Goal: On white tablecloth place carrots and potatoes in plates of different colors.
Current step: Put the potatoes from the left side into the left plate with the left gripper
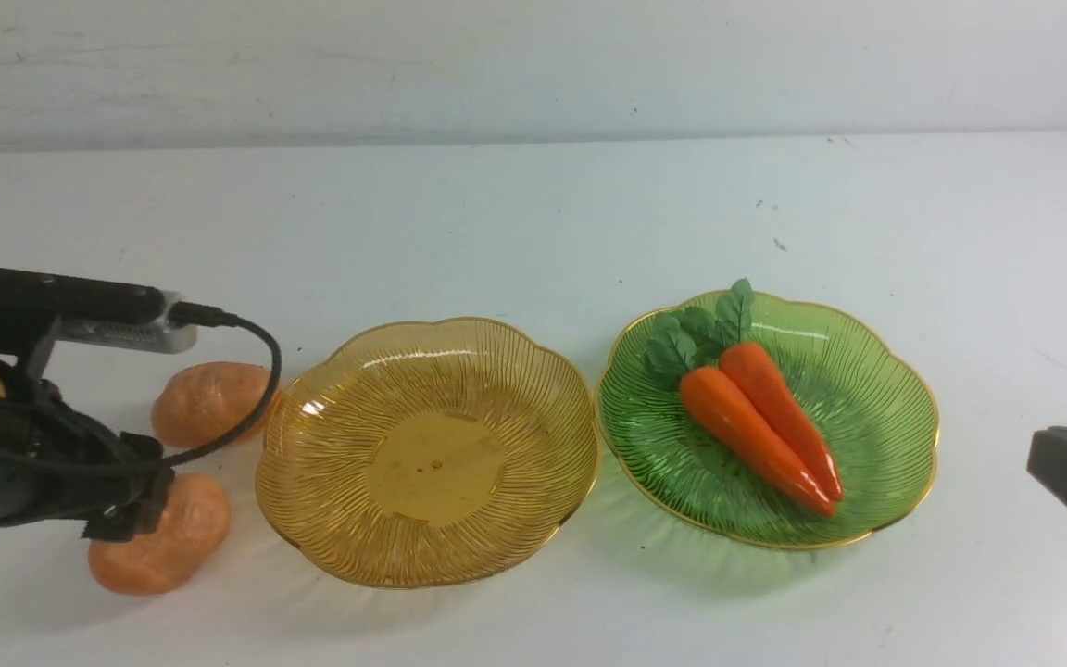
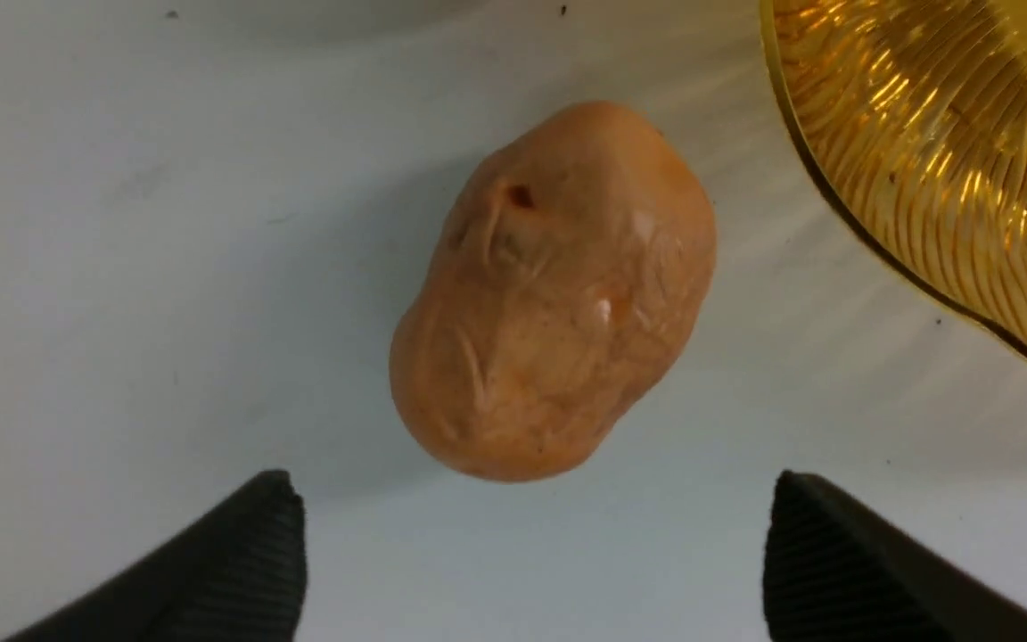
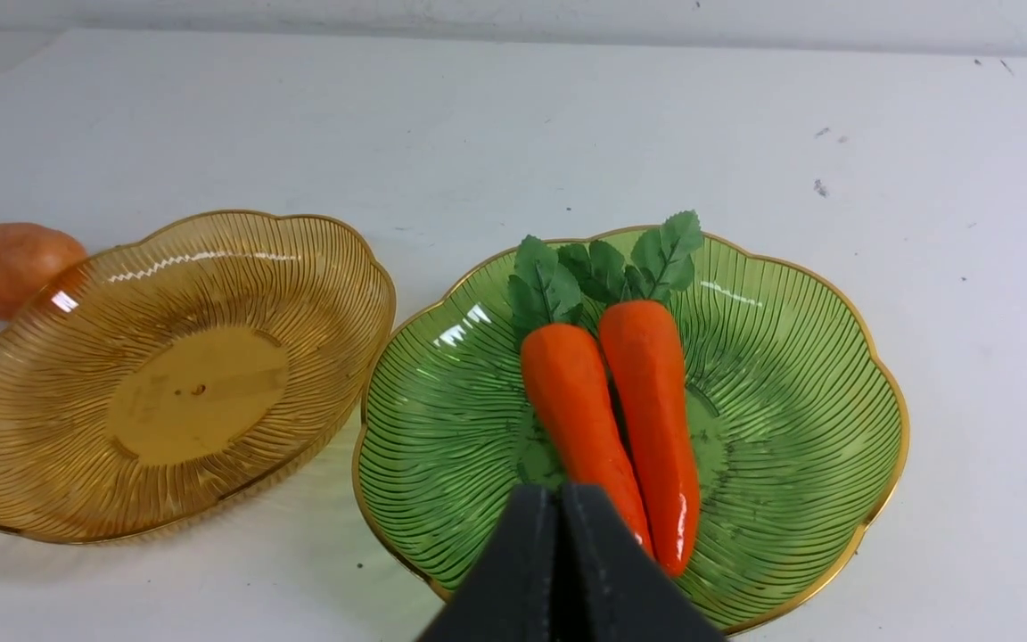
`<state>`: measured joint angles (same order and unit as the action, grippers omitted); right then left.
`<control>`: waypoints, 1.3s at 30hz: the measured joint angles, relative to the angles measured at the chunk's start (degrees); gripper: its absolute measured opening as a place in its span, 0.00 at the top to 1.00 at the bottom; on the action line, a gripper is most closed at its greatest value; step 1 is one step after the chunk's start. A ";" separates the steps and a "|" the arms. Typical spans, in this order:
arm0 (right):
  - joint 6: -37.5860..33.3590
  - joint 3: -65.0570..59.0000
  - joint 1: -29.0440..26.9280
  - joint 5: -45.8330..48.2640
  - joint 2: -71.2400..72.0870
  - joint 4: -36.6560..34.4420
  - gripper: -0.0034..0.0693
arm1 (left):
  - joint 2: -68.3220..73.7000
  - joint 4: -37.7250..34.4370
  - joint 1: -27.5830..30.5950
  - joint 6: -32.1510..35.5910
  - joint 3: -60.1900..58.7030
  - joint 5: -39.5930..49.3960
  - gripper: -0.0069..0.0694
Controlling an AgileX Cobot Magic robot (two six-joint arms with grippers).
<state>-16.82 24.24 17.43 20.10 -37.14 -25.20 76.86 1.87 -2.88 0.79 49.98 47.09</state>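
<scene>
Two orange carrots with green tops lie side by side in the green plate; the right wrist view shows the carrots too. The amber plate is empty. Both potatoes rest on the white tablecloth left of the amber plate, one farther back and one nearer. My left gripper hangs open over the near potato, its fingers apart and touching nothing. My right gripper is shut and empty, held well above the table at the right beside the green plate.
The two plates almost touch at mid-table. The amber plate's rim lies close beside the near potato. A pale wall rises behind the table's far edge. A black cable loops from the left wrist camera.
</scene>
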 joint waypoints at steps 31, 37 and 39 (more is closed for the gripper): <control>0.00 0.00 0.00 0.11 0.00 0.00 0.97 | 10.32 4.18 0.05 1.07 5.83 1.86 0.37; 0.00 0.00 0.00 0.24 0.00 0.00 0.97 | 5.16 -6.69 -0.82 5.04 17.92 5.52 0.37; 0.00 0.00 0.00 0.55 0.00 0.00 0.97 | 5.93 -10.73 -2.26 7.10 20.00 6.39 0.37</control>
<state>-16.82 24.24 17.43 20.64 -37.14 -25.20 82.79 -8.86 -5.14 7.89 69.98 53.47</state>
